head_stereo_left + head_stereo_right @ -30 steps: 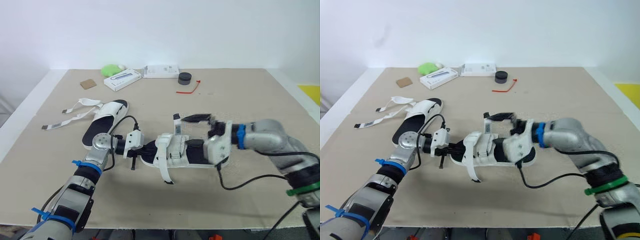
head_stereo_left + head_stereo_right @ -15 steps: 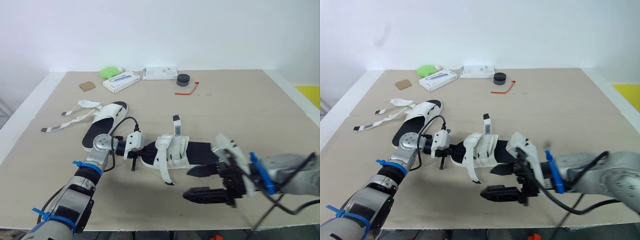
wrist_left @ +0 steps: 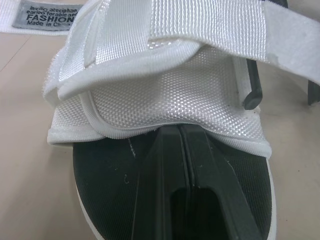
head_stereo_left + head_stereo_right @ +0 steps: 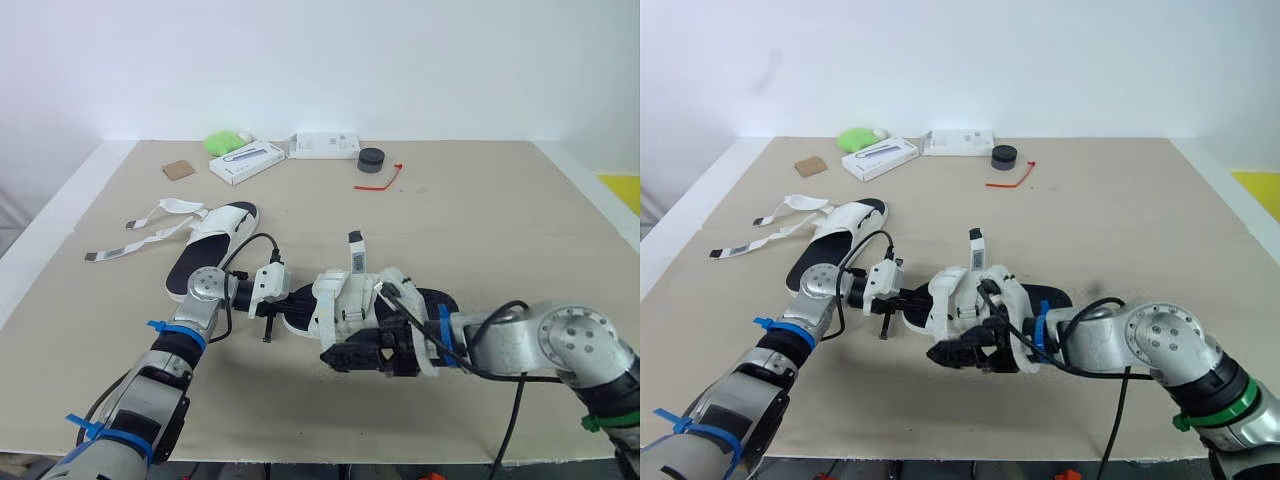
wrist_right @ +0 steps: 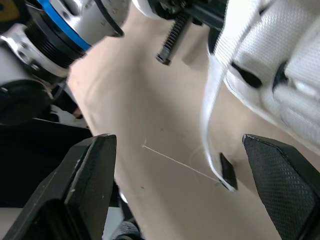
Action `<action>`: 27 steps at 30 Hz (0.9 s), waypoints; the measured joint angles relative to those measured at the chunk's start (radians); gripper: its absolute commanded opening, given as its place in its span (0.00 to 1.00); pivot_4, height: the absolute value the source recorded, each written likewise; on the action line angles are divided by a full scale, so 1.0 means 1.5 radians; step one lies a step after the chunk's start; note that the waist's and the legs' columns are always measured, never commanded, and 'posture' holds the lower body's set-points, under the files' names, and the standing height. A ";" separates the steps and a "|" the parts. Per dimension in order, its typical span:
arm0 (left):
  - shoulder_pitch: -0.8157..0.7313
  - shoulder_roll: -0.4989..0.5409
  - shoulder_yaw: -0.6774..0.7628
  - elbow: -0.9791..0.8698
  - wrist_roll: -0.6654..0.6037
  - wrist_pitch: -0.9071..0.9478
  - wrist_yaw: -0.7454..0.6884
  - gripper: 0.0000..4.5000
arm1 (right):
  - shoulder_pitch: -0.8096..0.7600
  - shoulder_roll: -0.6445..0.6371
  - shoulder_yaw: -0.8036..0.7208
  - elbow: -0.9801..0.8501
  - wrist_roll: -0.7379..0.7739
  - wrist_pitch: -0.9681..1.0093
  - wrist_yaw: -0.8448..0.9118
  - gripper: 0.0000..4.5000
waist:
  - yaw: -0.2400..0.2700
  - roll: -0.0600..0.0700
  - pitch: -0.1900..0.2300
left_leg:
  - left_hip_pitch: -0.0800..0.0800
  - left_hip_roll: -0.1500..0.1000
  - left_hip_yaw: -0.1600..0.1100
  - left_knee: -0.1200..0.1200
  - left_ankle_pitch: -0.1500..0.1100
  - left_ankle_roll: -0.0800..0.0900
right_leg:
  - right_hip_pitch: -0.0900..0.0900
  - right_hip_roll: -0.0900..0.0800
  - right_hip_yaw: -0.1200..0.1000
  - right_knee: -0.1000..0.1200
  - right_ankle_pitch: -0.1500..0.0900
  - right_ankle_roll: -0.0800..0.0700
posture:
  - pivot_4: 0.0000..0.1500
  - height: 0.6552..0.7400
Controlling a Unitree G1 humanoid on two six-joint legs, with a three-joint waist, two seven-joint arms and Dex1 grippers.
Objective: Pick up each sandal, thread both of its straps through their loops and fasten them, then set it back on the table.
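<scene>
Two sandals on the tabletop [image 4: 480, 230]. One sandal [image 4: 345, 300] lies mid-tabletop, nearer the front edge, toe pointing to the left edge. Left claw [image 4: 297, 297] is at its toe end, fingers [image 3: 165, 165] pressed together and lying on the black footbed, tips tucked under the white mesh upper. One strap [image 4: 354, 252] with a label sticks up on the far side of this sandal. Another strap [image 5: 215, 125] hangs loose off the near side, its black tip on the tabletop. Right claw [image 5: 175, 142] sits just beside the sandal's near side, fingers wide apart, with that loose strap end between them and nothing gripped. Second sandal [image 4: 215, 235] lies toward the left edge, toe toward the far edge, both straps undone and trailing out to the left. Along the far edge: green lump [image 4: 225, 141], two white boxes [image 4: 245, 160] [image 4: 323, 144], black puck [image 4: 371, 159], red tie [image 4: 380, 178], brown square [image 4: 177, 170].
</scene>
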 measured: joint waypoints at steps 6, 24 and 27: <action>-0.002 -0.001 0.000 0.002 0.001 -0.001 0.000 0.00 | -0.053 0.045 0.033 0.046 0.003 0.032 -0.039 0.97 | 0.000 0.001 -0.001 | 0.000 0.001 0.000 0.000 0.000 0.000 | -0.001 -0.001 0.000 0.000 0.000 -0.001 | 1.00 1.00; 0.008 0.001 0.000 -0.017 0.001 -0.001 -0.002 0.00 | -0.060 0.117 0.059 0.118 -0.046 0.092 -0.053 0.21 | 0.000 0.003 -0.002 | -0.003 0.000 0.001 -0.001 -0.001 0.001 | -0.004 -0.003 -0.001 0.000 0.000 -0.001 | 1.00 1.00; 0.008 0.001 0.000 -0.018 0.001 -0.001 -0.002 0.00 | -0.060 0.113 0.052 0.117 -0.044 0.103 -0.037 0.00 | 0.000 0.003 -0.002 | -0.003 0.000 0.001 -0.001 -0.001 0.001 | -0.004 -0.003 -0.001 0.000 0.000 -0.001 | 1.00 1.00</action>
